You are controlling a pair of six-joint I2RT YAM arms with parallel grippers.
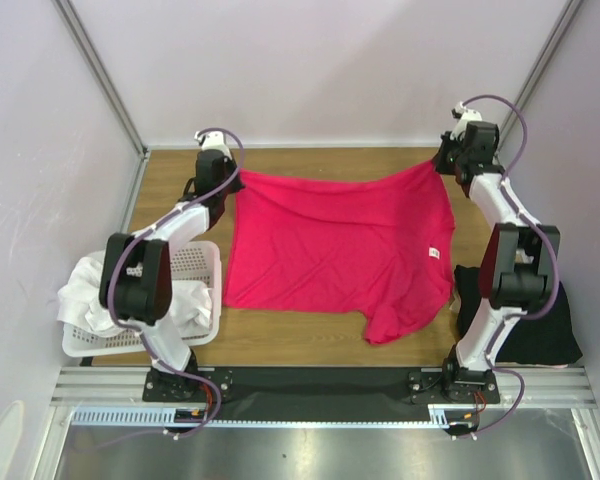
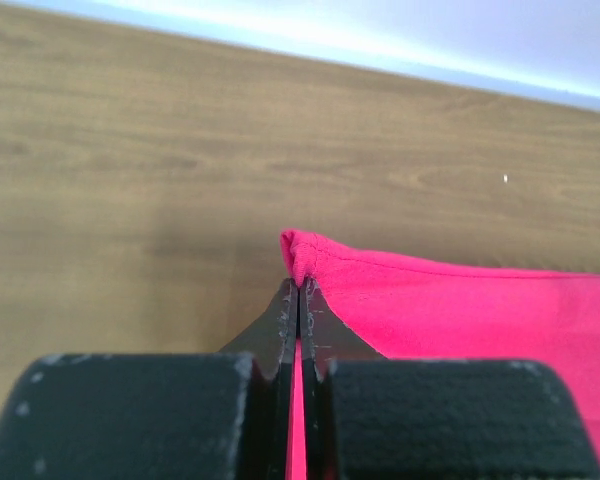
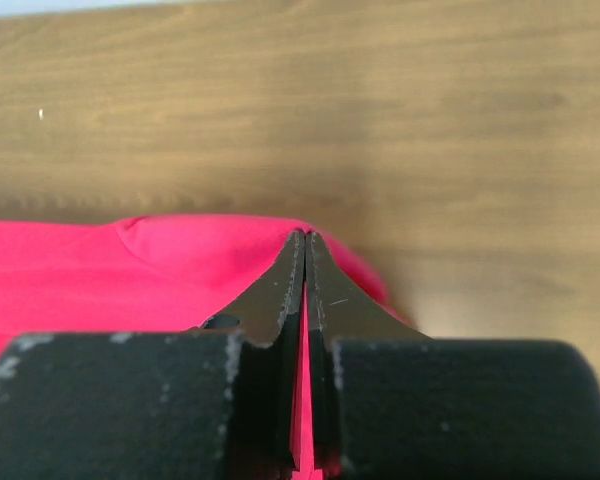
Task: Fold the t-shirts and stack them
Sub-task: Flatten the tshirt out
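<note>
Top external view has the crimson-pink t-shirt (image 1: 340, 240) spread over the middle of the wooden desk (image 1: 280, 345), its far edge stretched between the two arms. The left tool (image 1: 235, 180) is pinched shut on the far-left corner and the right tool (image 1: 442, 165) on the far-right corner. Both wrist views bear this out, each with a thin fold of pink cloth clamped between closed jaws well above the wood grain. I judge this to be the spreading step, ahead of the first fold. The near part lies slack, a lobe that may be a sleeve hangs toward the near right, and a small white neck label (image 1: 433, 252) shows on the right side. The next move probably calls for even tension between both grips while the cloth is laid flat, then a release and regrasp for folding. The fabric looks soft, matte and quick to crease. A black t-shirt (image 1: 540, 320) lies folded beside the right arm's base, and white t-shirts (image 1: 85, 295) spill from a white perforated plastic basket (image 1: 202, 262) at the left.
</note>
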